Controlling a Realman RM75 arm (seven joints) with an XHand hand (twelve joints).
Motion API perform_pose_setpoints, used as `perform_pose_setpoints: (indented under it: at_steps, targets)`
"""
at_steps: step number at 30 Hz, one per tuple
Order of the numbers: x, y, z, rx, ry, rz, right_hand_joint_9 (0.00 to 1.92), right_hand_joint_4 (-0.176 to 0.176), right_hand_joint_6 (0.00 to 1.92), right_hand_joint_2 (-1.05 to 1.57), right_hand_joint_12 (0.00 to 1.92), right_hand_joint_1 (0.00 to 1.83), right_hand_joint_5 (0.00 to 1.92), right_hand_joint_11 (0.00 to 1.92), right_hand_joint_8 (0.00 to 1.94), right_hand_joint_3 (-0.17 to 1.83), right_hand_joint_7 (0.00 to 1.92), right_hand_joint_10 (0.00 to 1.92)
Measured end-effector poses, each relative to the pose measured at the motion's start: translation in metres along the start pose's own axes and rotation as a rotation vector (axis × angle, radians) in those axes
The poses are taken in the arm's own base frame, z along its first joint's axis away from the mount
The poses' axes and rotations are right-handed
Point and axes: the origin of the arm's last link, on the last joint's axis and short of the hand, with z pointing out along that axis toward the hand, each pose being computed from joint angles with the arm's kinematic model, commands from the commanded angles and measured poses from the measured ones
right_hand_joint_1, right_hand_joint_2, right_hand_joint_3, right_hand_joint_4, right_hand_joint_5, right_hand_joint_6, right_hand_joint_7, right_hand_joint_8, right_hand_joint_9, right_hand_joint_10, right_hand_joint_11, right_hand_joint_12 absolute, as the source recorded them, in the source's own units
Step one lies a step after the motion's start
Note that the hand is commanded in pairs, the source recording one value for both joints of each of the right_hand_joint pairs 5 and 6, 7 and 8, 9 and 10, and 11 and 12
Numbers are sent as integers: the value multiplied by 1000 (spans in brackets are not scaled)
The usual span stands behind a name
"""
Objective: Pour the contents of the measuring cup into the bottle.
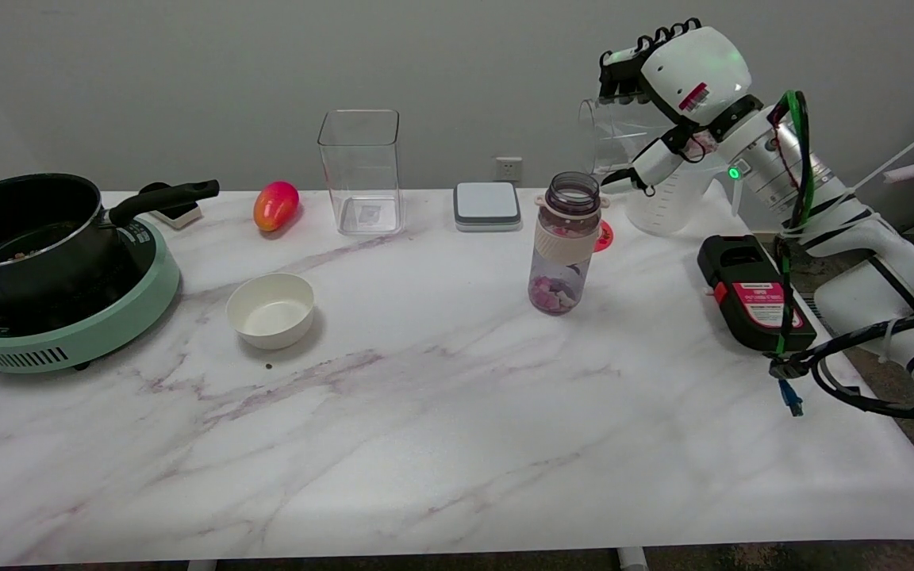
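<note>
Gripping the clear cup (647, 170) upright, right hand (667, 87) holds it just beside the bottle (562, 242) on the bench (441, 412).

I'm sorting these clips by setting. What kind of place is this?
Probably a lab bench staged as a kitchen: a pot on a green hotplate, a white bowl and a bottle on a marble-look table, against a bare wall.

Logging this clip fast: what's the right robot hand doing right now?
Right robot hand: gripping the clear measuring cup, raised beside the bottle.
</note>
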Motion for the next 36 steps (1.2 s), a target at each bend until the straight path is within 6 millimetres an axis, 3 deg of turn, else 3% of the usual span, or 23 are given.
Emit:
perform_pose_setpoints:
  at_steps: [36]
  targets:
    - [14,-4,7,65,-22,-73,1726,0,1718,1116,1326,1379,1718,1326,1793,553,1793,1726]
